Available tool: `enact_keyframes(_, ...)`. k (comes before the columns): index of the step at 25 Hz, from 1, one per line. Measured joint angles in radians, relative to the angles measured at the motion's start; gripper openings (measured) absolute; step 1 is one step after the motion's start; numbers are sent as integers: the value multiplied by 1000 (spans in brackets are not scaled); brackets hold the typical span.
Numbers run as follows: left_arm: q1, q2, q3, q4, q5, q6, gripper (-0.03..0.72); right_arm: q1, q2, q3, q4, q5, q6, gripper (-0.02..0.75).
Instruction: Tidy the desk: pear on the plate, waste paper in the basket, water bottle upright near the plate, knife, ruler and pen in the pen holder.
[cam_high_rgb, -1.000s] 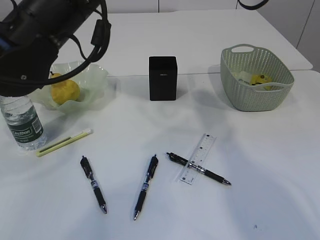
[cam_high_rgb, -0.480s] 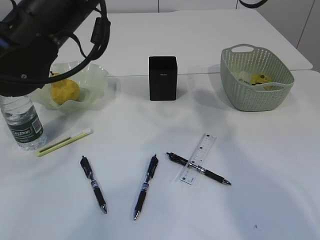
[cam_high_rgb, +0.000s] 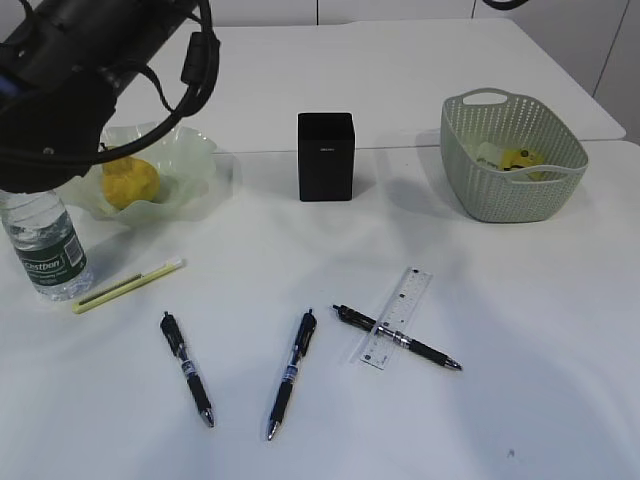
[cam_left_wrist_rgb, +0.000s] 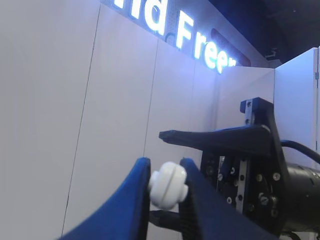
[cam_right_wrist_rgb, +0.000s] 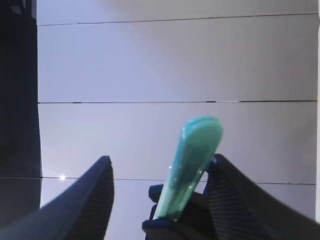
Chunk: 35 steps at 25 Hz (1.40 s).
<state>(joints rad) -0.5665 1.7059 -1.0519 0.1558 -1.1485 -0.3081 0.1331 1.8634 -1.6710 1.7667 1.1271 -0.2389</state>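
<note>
one small change: the right claw has spread wide, a teal thing just leaning on one finger. the left claw stays pinched on the water bottle cap, bottle upright at the worktop's left edge beside the plate. reckon the bottle step's basically done; knife, ruler and pens remain.

Desk white; pear yellow; plate pale green; basket sage-green, woven-look; holder matte black; bottle clear, dark green label; ruler clear, black markings.
</note>
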Motion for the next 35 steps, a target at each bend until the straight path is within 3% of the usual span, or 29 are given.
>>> enact_keyframes(8,0,0,0,-30,2,0,102,-32,0,0,0,40,-41,471)
enact_keyframes(18,0,0,0,-42,2,13,102,-160,0,0,-2,61,-87,472)
enact_keyframes(22,0,0,0,-48,3,13,102,-216,0,0,-61,61,-115,472)
enact_keyframes(29,0,0,0,-50,4,13,101,-242,0,0,-434,29,-94,472)
enact_keyframes(35,0,0,0,-50,4,15,101,-242,0,0,-892,15,11,472)
